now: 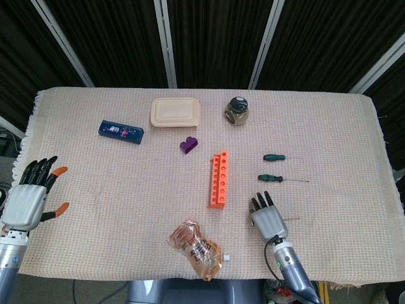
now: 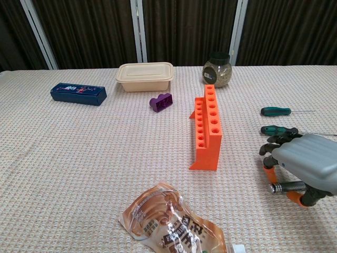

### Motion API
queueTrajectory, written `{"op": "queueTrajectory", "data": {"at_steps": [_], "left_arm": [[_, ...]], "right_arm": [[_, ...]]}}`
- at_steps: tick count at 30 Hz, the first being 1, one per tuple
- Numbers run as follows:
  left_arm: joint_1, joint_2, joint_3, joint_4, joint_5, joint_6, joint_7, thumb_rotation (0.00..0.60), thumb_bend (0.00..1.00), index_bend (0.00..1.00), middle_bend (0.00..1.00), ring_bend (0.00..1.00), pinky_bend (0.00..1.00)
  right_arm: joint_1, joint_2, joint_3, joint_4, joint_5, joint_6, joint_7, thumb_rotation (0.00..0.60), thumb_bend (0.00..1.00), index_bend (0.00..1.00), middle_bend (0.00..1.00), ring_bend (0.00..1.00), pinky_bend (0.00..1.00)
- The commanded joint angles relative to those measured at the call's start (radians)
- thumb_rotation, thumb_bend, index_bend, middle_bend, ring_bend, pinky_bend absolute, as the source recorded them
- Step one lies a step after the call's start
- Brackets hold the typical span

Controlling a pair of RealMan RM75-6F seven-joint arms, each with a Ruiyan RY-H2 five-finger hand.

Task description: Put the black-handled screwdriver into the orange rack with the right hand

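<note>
The black-handled screwdriver point(image 2: 286, 186) lies flat near the table's front right; only its handle end shows under my right hand point(image 2: 303, 166). In the head view that hand point(image 1: 267, 215) covers the handle, and only a thin bit of shaft point(image 1: 292, 220) pokes out to the right. The hand sits low over the handle, fingers point(image 2: 269, 169) on the far side and thumb on the near side, not clearly closed on it. The orange rack point(image 1: 218, 180) point(image 2: 208, 132) stands upright left of the hand, a short gap away. My left hand point(image 1: 28, 199) hovers at the table's left edge, fingers spread and holding nothing.
Two green-handled screwdrivers point(image 1: 274, 157) point(image 1: 269, 178) lie just beyond my right hand. A snack bag point(image 2: 171, 221) lies at the front centre. Further back are a purple block point(image 1: 188, 145), a beige lidded box point(image 1: 174, 111), a jar point(image 1: 236, 111) and a blue box point(image 1: 121, 131).
</note>
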Motion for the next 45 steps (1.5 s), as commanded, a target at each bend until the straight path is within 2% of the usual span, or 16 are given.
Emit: {"op": "queueTrajectory", "data": {"at_steps": [1,15,26,29,34,38,45], "left_arm": [[0.0,0.0,0.001,0.004,-0.001,0.001,-0.004,0.6,0.19,0.19,0.01,0.0,0.0],[0.0,-0.007,0.008,0.021,-0.009,-0.003,-0.022,0.6,0.19,0.19,0.01,0.0,0.0],[0.003,0.001,0.011,0.027,-0.008,0.002,-0.042,0.6,0.19,0.19,0.01,0.0,0.0],[0.006,0.001,0.013,0.03,-0.009,0.003,-0.049,0.6,0.19,0.19,0.01,0.0,0.0],[0.008,0.0,0.023,0.036,-0.008,-0.003,-0.057,0.6,0.19,0.19,0.01,0.0,0.0],[0.009,-0.001,0.029,0.036,-0.003,-0.003,-0.059,0.6,0.19,0.19,0.01,0.0,0.0],[0.01,-0.006,0.042,0.027,0.008,-0.009,-0.053,0.6,0.19,0.18,0.01,0.0,0.0]], "right_arm": [[0.009,-0.008,-0.005,0.002,0.016,0.005,-0.014,0.6,0.33,0.46,0.12,0.0,0.0],[0.033,-0.033,-0.021,0.009,0.039,0.029,-0.027,0.6,0.33,0.48,0.13,0.0,0.0],[0.041,-0.024,-0.021,-0.007,0.011,0.048,0.024,0.6,0.37,0.57,0.17,0.0,0.0],[0.039,0.005,-0.005,-0.046,-0.01,0.044,0.097,0.6,0.37,0.58,0.18,0.0,0.0],[0.037,0.099,0.041,-0.14,-0.014,-0.012,0.295,0.6,0.39,0.59,0.19,0.0,0.0],[0.041,0.217,0.107,-0.221,0.008,-0.103,0.517,0.6,0.39,0.6,0.19,0.0,0.0],[0.03,0.393,0.208,-0.282,-0.007,-0.24,0.898,0.6,0.39,0.6,0.18,0.0,0.0]]}}
